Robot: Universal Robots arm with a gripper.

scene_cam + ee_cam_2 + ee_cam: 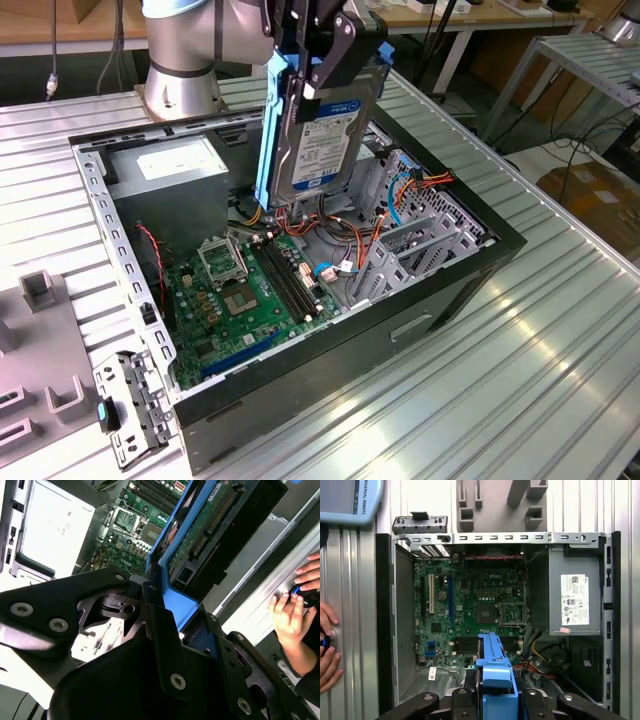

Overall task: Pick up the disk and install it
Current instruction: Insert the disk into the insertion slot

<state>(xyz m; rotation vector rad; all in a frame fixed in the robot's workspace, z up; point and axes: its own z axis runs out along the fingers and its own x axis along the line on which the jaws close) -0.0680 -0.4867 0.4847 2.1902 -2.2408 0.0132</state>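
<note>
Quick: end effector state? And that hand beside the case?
End effector: closed on the disk, held on edge above the open computer case.
Person's hand: on the table, fingers at a small round object; grip cannot be told.

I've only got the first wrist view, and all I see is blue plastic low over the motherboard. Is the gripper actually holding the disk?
Observer: Yes. In the exterior view the gripper is shut on the disk, clamping its upper end.
Operator: How is it oriented?
Observer: It stands on edge, with its label face toward the exterior camera and its blue rail on the exterior view's left.
Operator: Is it in the drive cage yet?
Observer: No. Its lower end hangs above the orange cables in the open case, and the drive cage lies off to the exterior view's right.
</note>
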